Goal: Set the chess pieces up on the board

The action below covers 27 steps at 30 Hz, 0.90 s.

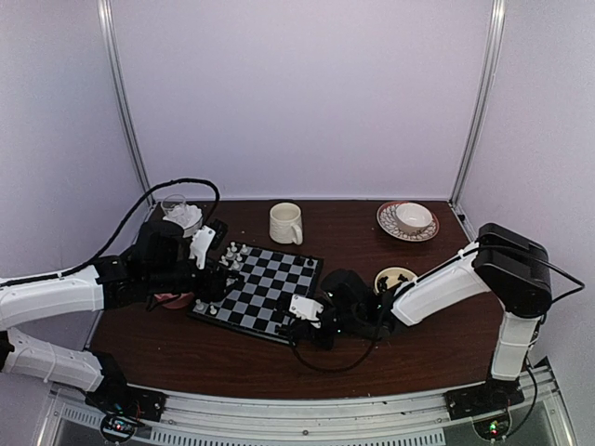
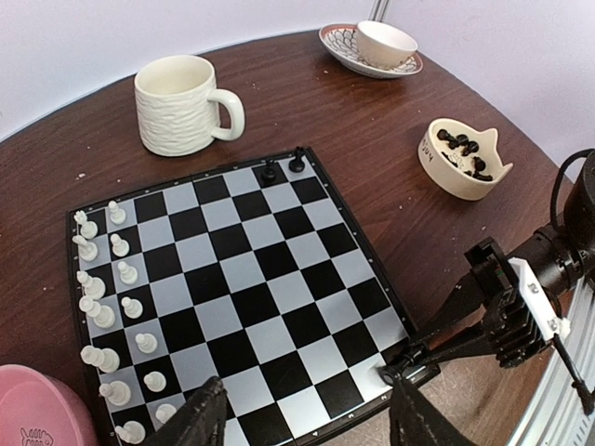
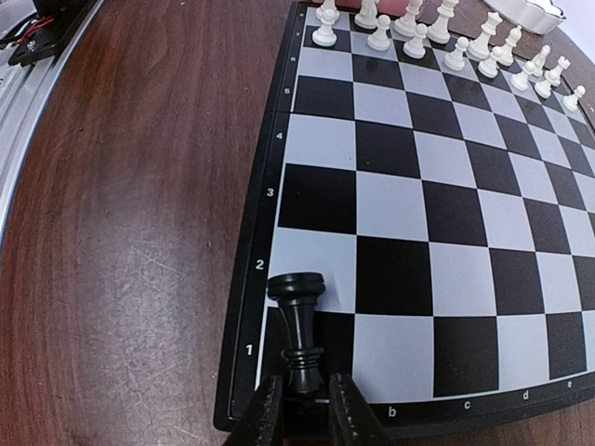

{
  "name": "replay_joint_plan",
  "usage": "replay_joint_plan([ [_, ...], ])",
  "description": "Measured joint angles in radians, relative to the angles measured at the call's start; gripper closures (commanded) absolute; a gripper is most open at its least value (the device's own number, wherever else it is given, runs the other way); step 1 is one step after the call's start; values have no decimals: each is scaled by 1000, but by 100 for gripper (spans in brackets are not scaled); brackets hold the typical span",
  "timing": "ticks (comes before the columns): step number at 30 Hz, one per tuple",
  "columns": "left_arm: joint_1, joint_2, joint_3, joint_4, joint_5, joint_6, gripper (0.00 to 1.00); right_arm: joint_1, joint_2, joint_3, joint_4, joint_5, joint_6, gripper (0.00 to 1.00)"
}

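on my right wrist feed a black piece lies tipped over on a corner square of the board [image 3: 446,232], right by the printed 1. the right gripper [image 3: 304,413] is low at that corner, its two fingers [image 3: 265,413] close together on either side of the piece's head. i cannot tell whether they pinch it or only flank it

from the left wrist feed i see the left gripper [image 2: 307,423] with its fingers [image 2: 200,418] spread wide and nothing between them, hanging over the board's near edge

the white pieces [image 2: 121,279] stand in two rows along one side of the board. two black pieces [image 2: 284,167] stand next to each other at the corner nearest the mug [image 2: 181,107]. more dark pieces lie in a cream bowl [image 2: 437,163], near the board but apart from it. a pink bowl [image 2: 37,413] sits just beside the white rows
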Motion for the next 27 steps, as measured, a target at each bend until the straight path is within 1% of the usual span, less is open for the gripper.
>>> replay_joint_plan([
  [3,-2,0,0,0,2,0,39,2,4,1,-2,-1,0,82],
  [14,-11,0,0,2,27,7,39,5,18,32,-18,-2,0,93],
  [21,-13,0,-14,58,108,11,39,6,4,32,-47,-5,-2,94],
  [27,-13,1,-38,108,159,29,39,6,-55,32,-68,0,-2,95],
])
